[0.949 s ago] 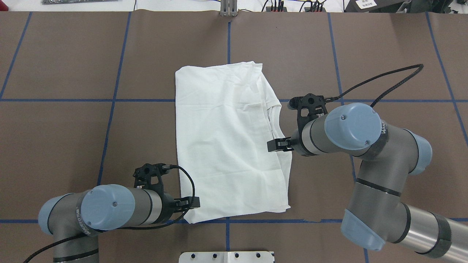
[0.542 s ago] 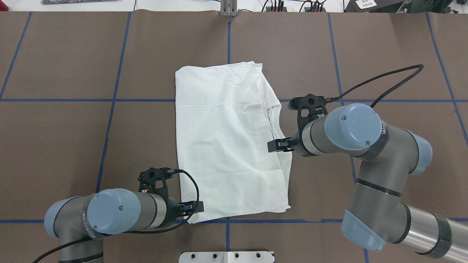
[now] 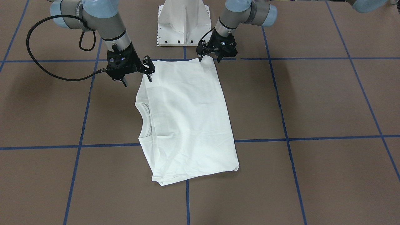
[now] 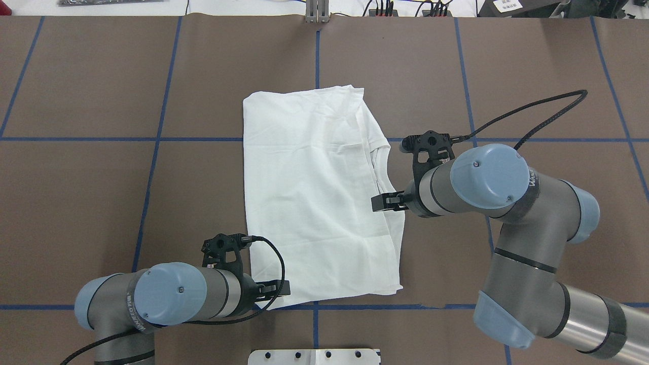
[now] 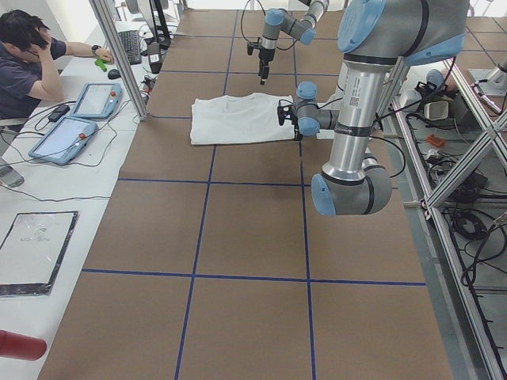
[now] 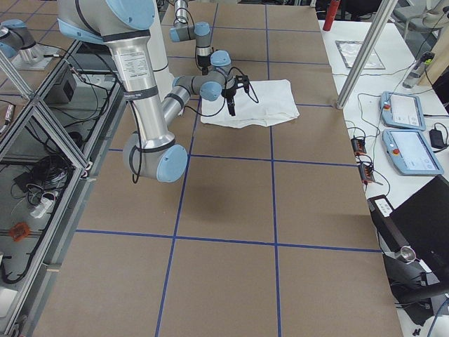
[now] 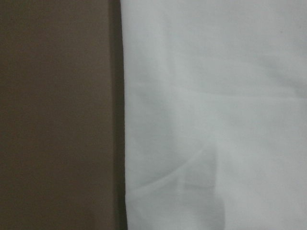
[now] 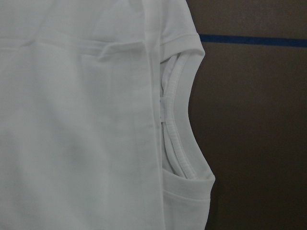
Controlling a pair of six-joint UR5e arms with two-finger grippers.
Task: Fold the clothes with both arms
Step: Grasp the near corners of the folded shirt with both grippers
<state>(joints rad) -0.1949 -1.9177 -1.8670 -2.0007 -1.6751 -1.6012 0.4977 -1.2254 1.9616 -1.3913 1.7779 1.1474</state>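
Note:
The white shirt (image 4: 314, 203) lies folded into a tall rectangle in the middle of the brown table, its ribbed collar (image 8: 180, 124) at the right edge. No printed text shows on the shirt. My left gripper (image 3: 209, 58) is low at the shirt's near left corner (image 4: 268, 301), fingers apart on either side of the corner; its wrist view shows only the cloth edge (image 7: 129, 120) and the table. My right gripper (image 3: 137, 79) hangs open just above the right edge, a little nearer the robot than the collar (image 4: 377, 162). Neither holds cloth.
The white pedestal base (image 3: 182, 22) stands at the table's near edge between the arms. Blue tape lines (image 4: 152, 139) grid the brown mat. A person (image 5: 24, 55) sits at a side desk with two tablets (image 5: 75, 131) beyond the table's far edge.
My left arm has slid to the right, bringing its gripper onto the shirt's near left corner. The right arm and the shirt have not moved.

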